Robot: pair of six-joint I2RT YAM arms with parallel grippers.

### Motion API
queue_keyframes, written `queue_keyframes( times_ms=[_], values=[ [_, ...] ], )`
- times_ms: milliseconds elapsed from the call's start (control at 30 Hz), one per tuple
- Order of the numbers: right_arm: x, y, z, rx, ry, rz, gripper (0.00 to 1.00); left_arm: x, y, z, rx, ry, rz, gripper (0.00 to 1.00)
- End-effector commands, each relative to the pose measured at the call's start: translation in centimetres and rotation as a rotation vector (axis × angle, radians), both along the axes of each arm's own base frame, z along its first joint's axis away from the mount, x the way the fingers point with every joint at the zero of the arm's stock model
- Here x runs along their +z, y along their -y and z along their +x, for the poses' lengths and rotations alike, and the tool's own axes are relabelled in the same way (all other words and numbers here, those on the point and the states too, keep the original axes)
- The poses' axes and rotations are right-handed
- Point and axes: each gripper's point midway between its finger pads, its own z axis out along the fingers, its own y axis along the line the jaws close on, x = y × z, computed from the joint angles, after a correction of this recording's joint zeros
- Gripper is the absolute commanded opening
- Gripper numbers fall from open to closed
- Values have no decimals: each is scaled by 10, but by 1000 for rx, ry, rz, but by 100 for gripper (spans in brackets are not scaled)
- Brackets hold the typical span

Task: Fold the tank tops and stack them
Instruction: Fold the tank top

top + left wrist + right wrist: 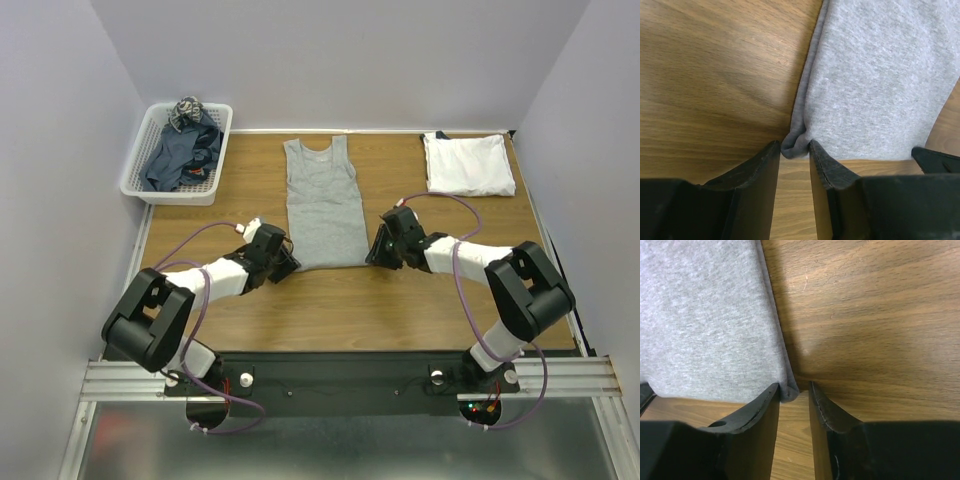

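A light heather-grey tank top (323, 205) lies flat in the middle of the table, neck at the far side. My left gripper (291, 266) sits at its near left hem corner. In the left wrist view the jaws (794, 149) stand narrowly apart, and the bunched corner (796, 142) lies between the tips. My right gripper (372, 258) sits at the near right corner. Its jaws (794, 390) are narrowly apart, and the corner (788, 391) touches only the left finger. A folded white tank top (467, 163) lies at the far right. Dark blue-grey tops (180, 155) lie in the basket.
The white lattice basket (136, 178) stands at the far left corner, partly over the table edge. Grey walls close in the table on three sides. Bare wood shows between the grey top and the white one, and along the near edge.
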Motion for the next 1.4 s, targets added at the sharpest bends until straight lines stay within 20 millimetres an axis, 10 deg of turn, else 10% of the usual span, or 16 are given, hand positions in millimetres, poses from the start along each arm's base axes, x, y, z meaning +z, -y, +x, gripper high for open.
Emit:
queue_keyframes(
  times_ms=[0, 367, 533, 900, 1367],
  values=[
    [-18, 1, -11, 8, -42, -27, 34, -16, -5, -6, 4, -45, 59, 41],
    [-15, -6, -6, 64, -9, -44, 9, -19, -1, -8, -36, -40, 82, 1],
    [-7, -9, -22, 128, 25, -58, 0, -17, 9, -20, -100, -35, 83, 0],
    [8, 2, -120, 205, 15, -42, 0, -20, 33, -122, -208, -105, 51, 0],
    [66, 0, -216, 274, 29, 119, 0, 22, 68, -250, -415, -155, 20, 0]
  ],
)
